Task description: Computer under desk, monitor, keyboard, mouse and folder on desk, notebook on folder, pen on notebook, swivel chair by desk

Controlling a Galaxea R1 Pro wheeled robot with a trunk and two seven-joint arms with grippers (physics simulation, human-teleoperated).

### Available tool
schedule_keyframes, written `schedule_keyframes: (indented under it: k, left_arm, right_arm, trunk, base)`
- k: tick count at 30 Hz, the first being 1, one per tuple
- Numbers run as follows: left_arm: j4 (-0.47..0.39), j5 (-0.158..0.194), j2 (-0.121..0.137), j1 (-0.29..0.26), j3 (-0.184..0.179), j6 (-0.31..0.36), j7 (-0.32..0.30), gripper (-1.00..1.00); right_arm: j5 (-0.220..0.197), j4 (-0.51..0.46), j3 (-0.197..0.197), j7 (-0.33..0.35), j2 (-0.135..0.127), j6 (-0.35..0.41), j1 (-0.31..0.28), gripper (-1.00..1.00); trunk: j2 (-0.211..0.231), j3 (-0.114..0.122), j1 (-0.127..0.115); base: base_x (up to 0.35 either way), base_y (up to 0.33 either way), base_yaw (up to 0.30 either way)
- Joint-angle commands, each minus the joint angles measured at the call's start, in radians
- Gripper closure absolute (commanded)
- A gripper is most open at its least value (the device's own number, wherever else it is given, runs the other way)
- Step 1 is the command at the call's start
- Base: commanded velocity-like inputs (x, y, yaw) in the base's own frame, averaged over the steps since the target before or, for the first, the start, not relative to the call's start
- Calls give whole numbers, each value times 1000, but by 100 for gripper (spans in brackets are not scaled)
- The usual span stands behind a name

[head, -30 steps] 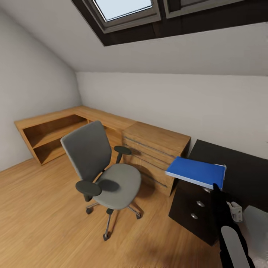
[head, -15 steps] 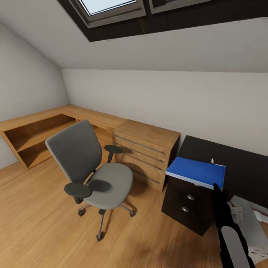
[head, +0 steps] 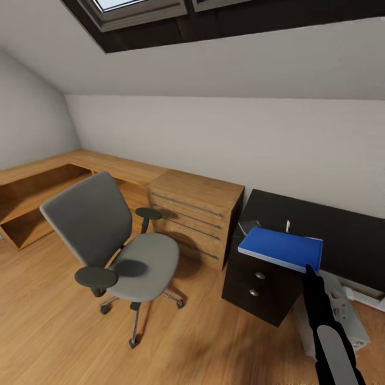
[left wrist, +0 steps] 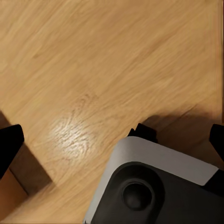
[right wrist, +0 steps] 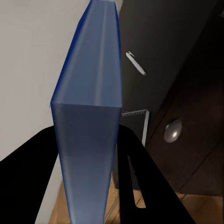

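From the head cam, the right gripper (head: pixel 309 269) is clamped on one corner of the folder (head: pixel 282 248), carrying it level, above the end of the desk (head: pixel 321 224) with the drawer pedestal (head: pixel 262 283). The swivel chair (head: pixel 115 246) sits well off to the left on the wood floor, seat bare, so I'd say we're mid-carry. The left wrist cam just looks down at the floor (left wrist: pixel 93 70) with dark finger tips wide apart at the frame edges, so that pincer is apart and holding nothing. Right wrist cam: both black fingers (right wrist: pixel 28 163) squeeze the folder edge-on, with the pen (right wrist: pixel 136 63) and what looks like the notebook (right wrist: pixel 137 122) already lying on the desk. I'd keep it flat, come in over the top without sweeping those two, and set it down on bare desktop.
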Motion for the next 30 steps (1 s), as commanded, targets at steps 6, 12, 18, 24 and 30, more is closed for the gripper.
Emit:
schedule_keyframes:
  k: [6,12,18,24,30]
  left_arm:
    - [20,10,1,0,-7,-72,-10,-100]
    - [53,11,0,-1,-7,-148,-46,-100]
    - [54,9,-3,-1,-9,-154,-47,-100]
    - [54,10,-7,-1,-8,-298,-40,-100]
    - [54,11,-7,-1,-10,-301,-39,-100]
  right_arm:
    - [-9,1,0,-3,2,-3,-1,100]
    - [-97,8,1,-1,2,-3,-1,100]
    - [-151,8,1,2,0,-3,-1,100]
    - [-147,4,-42,1,-7,-6,-1,100]
    - [-146,4,-60,0,-7,-6,-1,100]
  trunk:
    - [-1,-8,0]
    - [-1,-12,0]
    - [-1,-12,0]
    - [34,4,-19]
    - [76,22,-42]
  base:
    - [0,0,-179]
    - [0,0,-71]
    - [0,0,-1]
    - [0,0,0]
    - [0,0,-112]
